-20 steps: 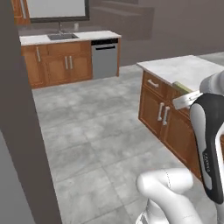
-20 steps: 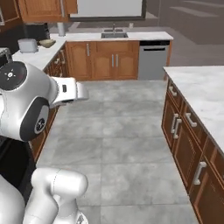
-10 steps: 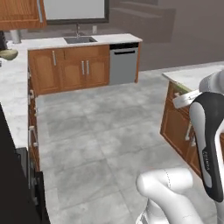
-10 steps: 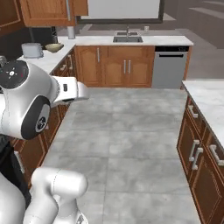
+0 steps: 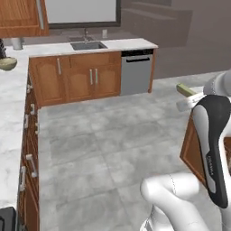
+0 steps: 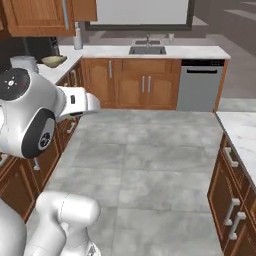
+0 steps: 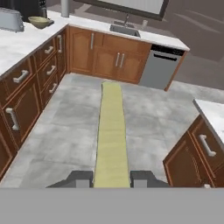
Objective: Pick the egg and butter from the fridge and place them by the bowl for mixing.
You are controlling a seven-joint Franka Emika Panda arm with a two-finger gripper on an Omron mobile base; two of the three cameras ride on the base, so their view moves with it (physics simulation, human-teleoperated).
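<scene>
My gripper (image 7: 112, 178) is shut on the butter (image 7: 111, 131), a long pale yellow-olive stick that juts straight out from between the two dark fingertips (image 7: 81, 178), high above the tiled floor. In the left base view the butter's square end (image 5: 185, 89) sticks out past the white hand at the right. The bowl (image 7: 39, 21), shallow and olive-tan, rests on the white left-hand counter near the back corner; both base views also show the bowl (image 5: 6, 63) (image 6: 54, 61). It lies well ahead and to the left of the gripper. The egg and the fridge are out of view.
Wooden cabinets with a white counter (image 6: 100, 51) run along the left and back walls, with a sink (image 5: 89, 45) and a grey dishwasher (image 5: 136, 71). A silver toaster (image 7: 11, 19) stands near the bowl. An island cabinet (image 6: 235, 165) borders the right. Open tiled floor lies between.
The whole picture has shifted: the base has turned, so the left counter with the bowl has come into view in the left base view. The butter stays gripped.
</scene>
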